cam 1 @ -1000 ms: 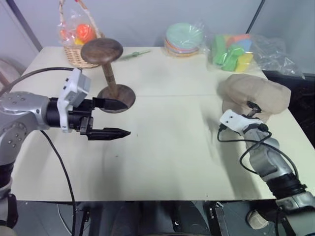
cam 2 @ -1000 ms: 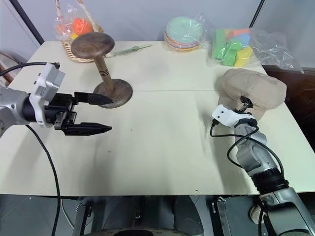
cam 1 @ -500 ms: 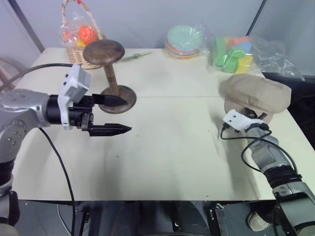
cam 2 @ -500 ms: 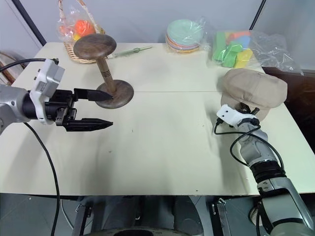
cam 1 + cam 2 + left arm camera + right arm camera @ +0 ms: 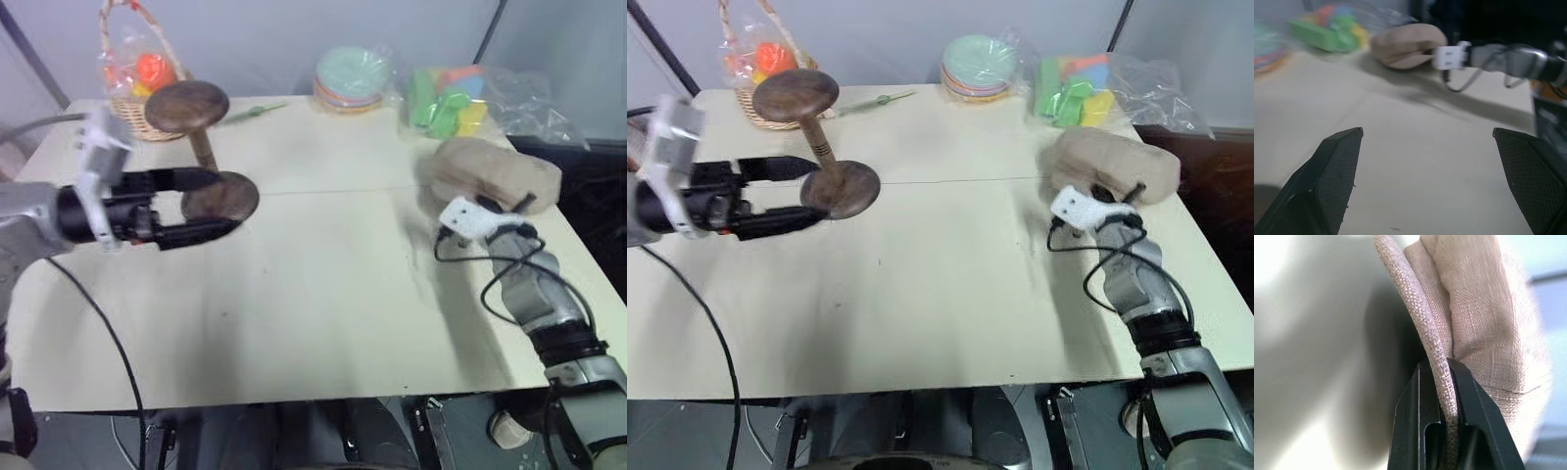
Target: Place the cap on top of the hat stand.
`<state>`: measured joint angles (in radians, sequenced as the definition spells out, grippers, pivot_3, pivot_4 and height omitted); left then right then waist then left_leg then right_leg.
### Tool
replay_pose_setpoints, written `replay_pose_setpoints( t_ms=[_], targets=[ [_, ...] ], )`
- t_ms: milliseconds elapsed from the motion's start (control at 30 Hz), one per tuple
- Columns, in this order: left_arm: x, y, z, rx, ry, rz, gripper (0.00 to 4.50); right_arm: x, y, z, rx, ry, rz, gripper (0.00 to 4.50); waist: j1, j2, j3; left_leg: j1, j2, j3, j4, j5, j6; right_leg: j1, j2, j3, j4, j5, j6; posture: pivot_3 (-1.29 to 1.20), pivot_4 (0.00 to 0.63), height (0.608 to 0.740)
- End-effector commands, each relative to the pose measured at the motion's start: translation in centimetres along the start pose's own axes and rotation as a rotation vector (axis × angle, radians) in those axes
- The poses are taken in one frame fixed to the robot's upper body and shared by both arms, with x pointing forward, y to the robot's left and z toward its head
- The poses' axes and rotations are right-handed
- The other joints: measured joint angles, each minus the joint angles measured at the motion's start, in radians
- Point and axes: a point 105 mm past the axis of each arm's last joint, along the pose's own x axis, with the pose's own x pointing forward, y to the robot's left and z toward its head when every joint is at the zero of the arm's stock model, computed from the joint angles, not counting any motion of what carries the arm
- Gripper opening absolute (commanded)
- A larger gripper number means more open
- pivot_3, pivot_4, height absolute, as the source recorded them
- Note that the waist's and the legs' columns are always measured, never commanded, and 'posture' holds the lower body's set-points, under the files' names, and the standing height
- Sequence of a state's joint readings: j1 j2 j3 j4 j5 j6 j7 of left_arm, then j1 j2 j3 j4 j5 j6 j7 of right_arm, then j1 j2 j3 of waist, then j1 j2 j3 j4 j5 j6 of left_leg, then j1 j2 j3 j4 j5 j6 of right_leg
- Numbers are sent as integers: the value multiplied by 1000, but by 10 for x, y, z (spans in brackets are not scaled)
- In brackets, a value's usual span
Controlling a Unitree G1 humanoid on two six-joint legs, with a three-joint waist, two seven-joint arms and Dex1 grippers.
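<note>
Right gripper (image 5: 1442,382) pinching the cap (image 5: 1109,166) by its brim

The cap is hanging at the table's (image 5: 950,284) right side, long axis running left-right; the left gripper (image 5: 803,191) is gaping wide beside the upright hat stand (image 5: 819,147).

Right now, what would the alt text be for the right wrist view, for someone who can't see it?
Close-up of the right end effector shut on the brim of the beige cap, its two black fingers pinching the woven edge between them. The cap's puffy fabric rises beyond the fingers, with the pale table blurred beside it.
</note>
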<state>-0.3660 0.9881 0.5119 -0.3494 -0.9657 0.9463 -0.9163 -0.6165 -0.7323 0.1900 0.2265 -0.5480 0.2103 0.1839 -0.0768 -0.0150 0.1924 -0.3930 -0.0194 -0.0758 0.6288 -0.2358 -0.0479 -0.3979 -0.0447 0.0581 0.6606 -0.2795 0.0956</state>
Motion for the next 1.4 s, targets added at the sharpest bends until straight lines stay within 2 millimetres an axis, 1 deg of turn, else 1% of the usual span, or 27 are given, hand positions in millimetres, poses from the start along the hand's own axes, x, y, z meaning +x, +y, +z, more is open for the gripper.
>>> replay_pose_setpoints(
  t_ms=[33, 67, 133, 167, 233, 300, 333, 400, 467, 533, 567, 633, 700, 833, 933, 1033, 1200, 1267, 1300, 1400],
  targets=[
    [-43, 14, 9, 24, -58, 238, 4500, 1, -67, 88, -37, -318, -168, 36, -17, 0, 0, 0, 0, 1, -1, 0, 0, -2, 0, 2, 2, -1, 0, 0, 150, 740],
    [-49, 15, 8, 22, -61, 272, 4500, 2, -71, 101, -34, -362, -177, 36, -17, -1, 0, 0, 1, 0, -2, 0, 0, -3, 0, 1, 4, -3, -1, 0, 150, 740],
    [-71, 22, 10, 23, -84, 384, 4500, 1, -86, 150, -14, -516, -217, 36, -19, -3, 0, -1, 2, -4, -2, 0, 0, -3, 1, -3, 4, -4, -3, 0, 150, 740],
    [-83, 25, 12, 19, -102, 436, 4500, 0, -94, 177, 1, -599, -235, 36, -17, -3, 0, -1, 5, -4, -2, 0, 0, -3, 1, -3, 4, -4, -3, 0, 150, 740],
    [-97, 28, 15, 15, -125, 494, 4500, -3, -101, 209, 21, -693, -251, 36, -18, -3, 1, -1, 5, -4, -2, 0, 0, -3, 1, -3, 4, -4, -3, 0, 150, 740],
    [-118, 31, 18, 9, -154, 570, 4500, -9, -104, 253, 57, -829, -252, 36, -16, -3, 1, -1, 3, -4, -2, 0, -1, -3, 0, -4, 4, -4, -3, 0, 150, 740],
    [-127, 32, 20, 8, -167, 606, 4500, -12, -100, 274, 63, -888, -238, 36, -17, -3, 1, -1, 3, -4, -2, 0, -1, -3, 0, -4, 4, -4, -3, 0, 150, 740],
    [-139, 31, 22, 11, -178, 649, 4500, -17, -90, 307, 74, -983, -199, 36, -15, -6, 0, -2, 1, -5, -2, 1, -2, -3, -1, -4, 4, -4, -3, 0, 150, 740],
    [-146, 29, 23, 19, -178, 672, 4500, -25, -76, 332, 59, -1063, -164, 36, -14, -8, -1, -2, 1, -6, -2, 1, -3, -3, -2, -5, 3, -4, -3, 0, 150, 740],
    [-149, 27, 23, 24, -178, 682, 4500, -32, -64, 347, 54, -1120, -136, 36, -8, -10, -1, -2, 0, -7, -3, 1, -3, -3, -3, -5, 3, -4, -3, 0, 150, 740],
    [-149, 26, 24, 26, -178, 685, 4500, -33, -60, 350, 52, -1133, -127, 36, -2, -11, -1, -2, 0, -7, -3, 1, -4, -3, -3, -6, 3, -4, -4, 0, 150, 740],
    [-150, 25, 23, 29, -172, 689, 4500, -34, -40, 352, 38, -1147, -73, 36, 9, -11, -1, -2, 0, -7, -3, 1, -4, -4, -4, -6, 3, -3, -4, 0, 150, 740],
    [-150, 24, 22, 29, -168, 691, 4500, -34, -21, 350, 21, -1146, -28, 36, 14, -11, -1, -2, 0, -8, -3, 2, -5, -6, -4, -6, 3, -4, -4, 0, 150, 740],
    [-148, 23, 22, 30, -160, 684, 4500, -32, 17, 344, -15, -1124, 63, 36, 9, -12, -2, -2, -1, -8, -3, 2, -5, -4, -4, -6, 3, -3, -4, 0, 150, 740],
    [-143, 24, 21, 26, -152, 667, 4500, -32, 36, 340, -40, -1115, 87, 36, 5, -12, -2, -2, 0, -8, -7, 3, -7, -5, -3, -6, 4, -3, -4, 0, 150, 740],
    [-137, 25, 19, 17, -140, 639, 4500, -33, 49, 336, -70, -1107, 95, 36, 5, -12, -2, -2, 0, -7, -12, 5, -11, -8, -2, -6, 4, -3, -4, 0, 150, 740],
    [-125, 29, 15, 13, -112, 592, 4500, -30, 50, 336, -90, -1090, 71, 36, 6, -12, -2, -2, 1, -8, -14, 6, -12, -9, -1, -6, 4, -4, -5, 0, 150, 740],
    [-121, 29, 14, 13, -103, 574, 4500, -29, 49, 336, -83, -1089, 68, 704, 6, -12, -2, -2, 1, -8, -14, 6, -12, -9, -2, -6, 4, -4, -5, 0, 150, 740],
    [-119, 30, 14, 14, -101, 565, 4500, -29, 49, 335, -77, -1087, 72, 904, 6, -12, -2, -2, 1, -8, -14, 6, -12, -9, -2, -6, 4, -4, -5, 0, 150, 740],
    [-110, 30, 13, 11, -92, 527, 4500, -31, 52, 333, -94, -1092, 74, 2344, 6, -12, -2, -2, 1, -8, -14, 6, -12, -9, -2, -6, 4, -4, -5, 0, 150, 740]
  ],
)
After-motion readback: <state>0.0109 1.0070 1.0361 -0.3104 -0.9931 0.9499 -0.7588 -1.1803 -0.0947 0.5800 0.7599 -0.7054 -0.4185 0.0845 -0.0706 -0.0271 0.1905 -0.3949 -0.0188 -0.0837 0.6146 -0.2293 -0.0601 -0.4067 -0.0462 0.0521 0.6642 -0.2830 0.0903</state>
